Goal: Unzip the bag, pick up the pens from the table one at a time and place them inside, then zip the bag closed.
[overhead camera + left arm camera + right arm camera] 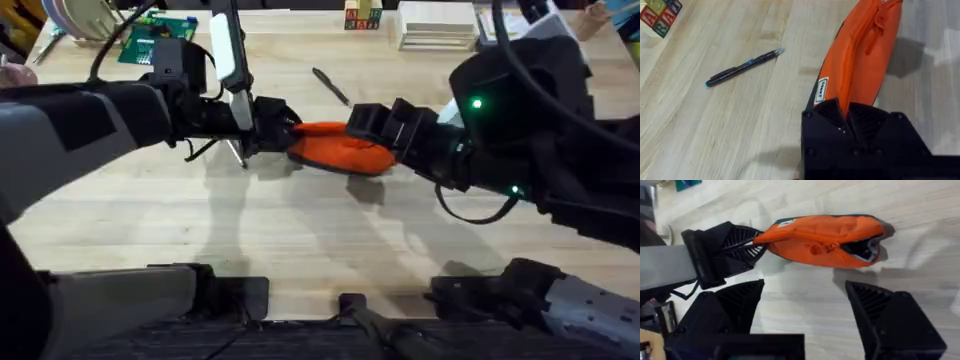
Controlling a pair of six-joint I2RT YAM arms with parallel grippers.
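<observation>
Raised above the table (pixel 300 230) mid-scene, orange bag (pixel 335 148), held by the left arm only. Pinched at one end by left gripper (pixel 846 116), fingers clenched on the fabric edge beside a small white label (pixel 821 90). Same grip seen from right wrist view, black ribbed fingers (pixel 742 247) clamped on the pouch end. Zipper partly undone at the far end, dark gap showing in the mouth (pixel 865 250); orange pull tab (pixel 816 249) hanging on the side. Hovering just above the pouch, right gripper (pixel 805 305), fingers spread wide, released, touching nothing. Resting on bare wood well apart from the bag, one pen (pixel 744 67), dark with a bluish tip; in overhead, pen (pixel 331 86) lying diagonally beyond the pouch. Sitting at the far table edge: alphabet blocks (pixel 660 14), green circuit board (pixel 157 38), stack of white paper (pixel 437 25).
</observation>
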